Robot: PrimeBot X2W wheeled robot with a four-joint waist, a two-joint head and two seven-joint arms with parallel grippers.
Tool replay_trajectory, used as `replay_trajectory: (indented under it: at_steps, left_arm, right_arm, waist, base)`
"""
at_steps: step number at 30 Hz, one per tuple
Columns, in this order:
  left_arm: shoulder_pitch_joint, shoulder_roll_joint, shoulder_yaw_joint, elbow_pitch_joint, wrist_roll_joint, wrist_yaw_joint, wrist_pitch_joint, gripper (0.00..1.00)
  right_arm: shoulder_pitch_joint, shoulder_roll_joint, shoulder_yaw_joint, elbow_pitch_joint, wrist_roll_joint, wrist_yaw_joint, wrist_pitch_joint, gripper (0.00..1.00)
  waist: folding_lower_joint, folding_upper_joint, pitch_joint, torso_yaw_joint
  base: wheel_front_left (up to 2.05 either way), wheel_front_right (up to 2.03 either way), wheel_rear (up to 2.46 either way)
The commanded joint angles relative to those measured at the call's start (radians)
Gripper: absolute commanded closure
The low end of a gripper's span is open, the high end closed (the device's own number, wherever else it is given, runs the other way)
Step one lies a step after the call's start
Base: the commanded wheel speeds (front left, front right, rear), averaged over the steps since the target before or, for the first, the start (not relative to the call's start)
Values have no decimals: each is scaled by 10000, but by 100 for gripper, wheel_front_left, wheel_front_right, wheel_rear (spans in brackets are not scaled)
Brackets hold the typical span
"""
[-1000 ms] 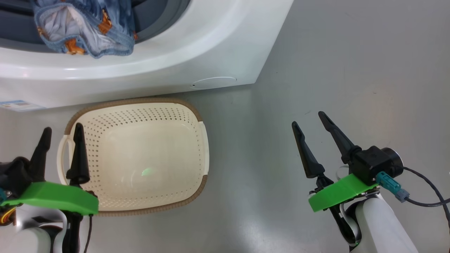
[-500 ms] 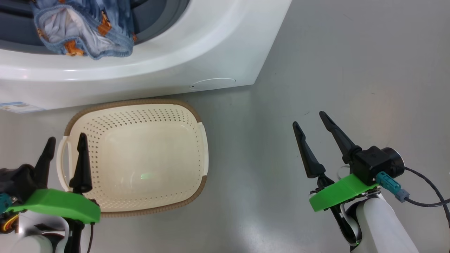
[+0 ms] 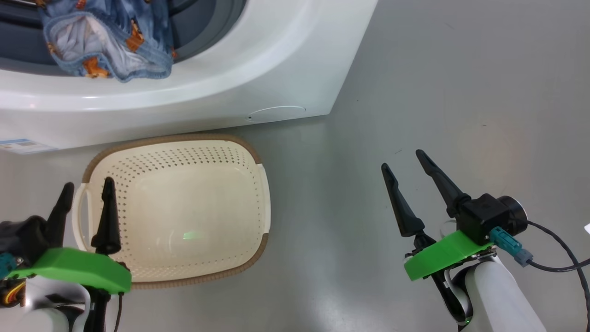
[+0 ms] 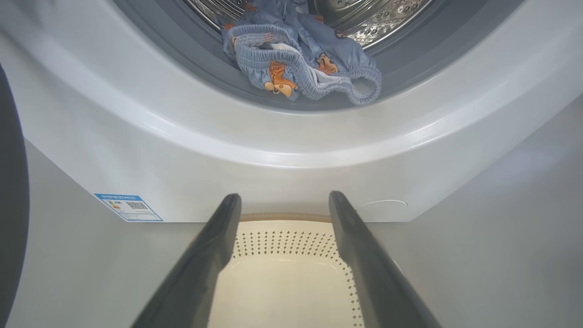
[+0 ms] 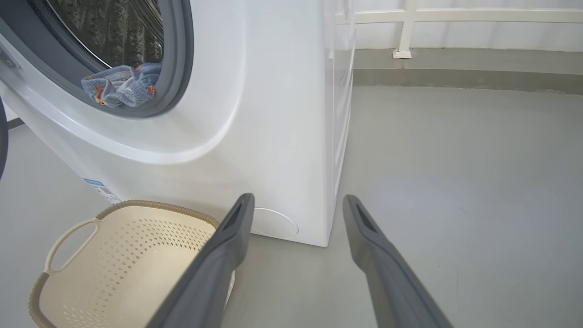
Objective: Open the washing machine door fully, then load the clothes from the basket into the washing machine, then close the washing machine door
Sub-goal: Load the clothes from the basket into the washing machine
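Clothes (image 3: 106, 46) on washer (image 3: 258, 69) gasket (image 4: 182, 68) — L gripper (image 3: 88, 182), R gripper (image 3: 401, 159) spread.

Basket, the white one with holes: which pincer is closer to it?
Left. The left pincer is open, right by the left handle of the basket. The right pincer, open too, is well off to its right, over the grey floor.

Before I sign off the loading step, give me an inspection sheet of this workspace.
Surface: smooth grey floor.
Job's things: clothes in the mouth of the washing machine, draped over its gasket; basket holds nothing, on the floor before it; washing machine door open.
Clutter: nothing seen.
Grippers: left gripper open, holding nothing, near the basket's handle; right gripper open, holding nothing, over floor.
Cables: black cable with teal plug at the right wrist.
Surroundings: white railing behind.
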Motion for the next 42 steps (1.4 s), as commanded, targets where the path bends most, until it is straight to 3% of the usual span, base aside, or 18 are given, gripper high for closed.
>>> replay_trajectory:
  at_steps: [1,19,30,42]
  left_arm:
    - [-212,282,346,-118,-30,57,55,0]
    - [-4544,1099,31,2109,320,131,1689,0]
    - [-6860,1626,35,4549,187,190,3034,0]
    - [-8339,2290,-525,7146,813,313,3717,0]
  right_arm:
    - [337,79,253,-171,64,16,-48,0]
    - [295,120,734,-307,906,16,-48,0]
    - [397,121,934,-439,1211,16,-48,0]
    - [602,121,1095,-448,1311,16,-48,0]
  waist:
    - [0,0,-14,-49]
    - [0,0,392,-1311]
    - [0,0,576,-2177]
    - [0,0,500,-2509]
  base:
    - [0,0,0]
    - [0,0,0]
    - [0,0,0]
    - [0,0,0]
